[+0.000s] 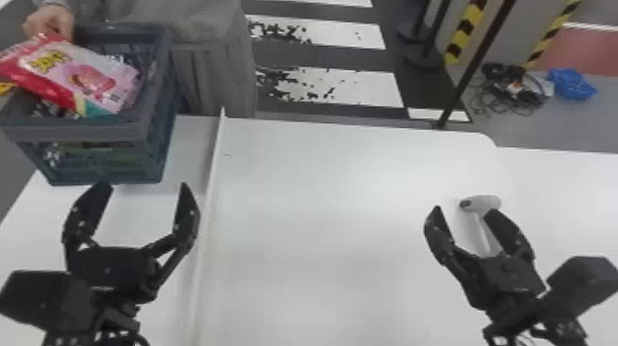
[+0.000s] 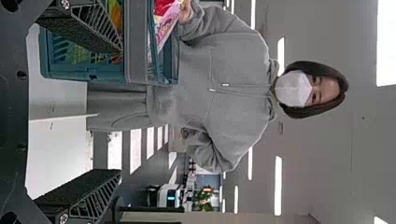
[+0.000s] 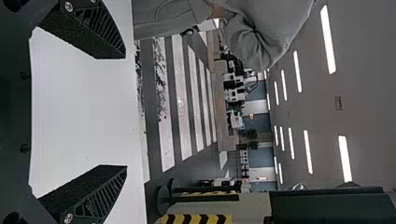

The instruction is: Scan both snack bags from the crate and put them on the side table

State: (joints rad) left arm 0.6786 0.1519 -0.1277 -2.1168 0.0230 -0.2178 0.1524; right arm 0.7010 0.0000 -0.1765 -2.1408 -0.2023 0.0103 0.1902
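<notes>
The biggest thing is the white surface (image 1: pixel 322 184); its near part runs off the head view, and the arms cover bits of it. A thin raised strip (image 1: pixel 215 161) runs along it. Next comes a person in gray clothes (image 1: pixel 202 27), standing behind the crate, head cut off in the head view. The gray-blue crate (image 1: pixel 78 131) sits on the far left part of the surface, left of the strip. The bag on top hides much of its inside. Bright bits (image 2: pixel 74 53) peek through the holes in its side, but I cannot tell if they are the other snack bag.

The left claw (image 1: pixel 144 185) is spread wide with nothing in it, near the front of the crate. The right claw (image 1: pixel 463 210) is spread too and empty, over the right part of the surface.

The pink and red snack bag (image 1: pixel 92 76) is tilted over the top of the crate, its left end cut off. The white scanner (image 1: pixel 487 202) is on the surface; the right claw hides part of it. The person's hand (image 1: pixel 50 20) is at the bag's far edge, some fingers hidden. A tiny yellow bit (image 1: pixel 5 87) pokes out under the bag, too cut off to name.
</notes>
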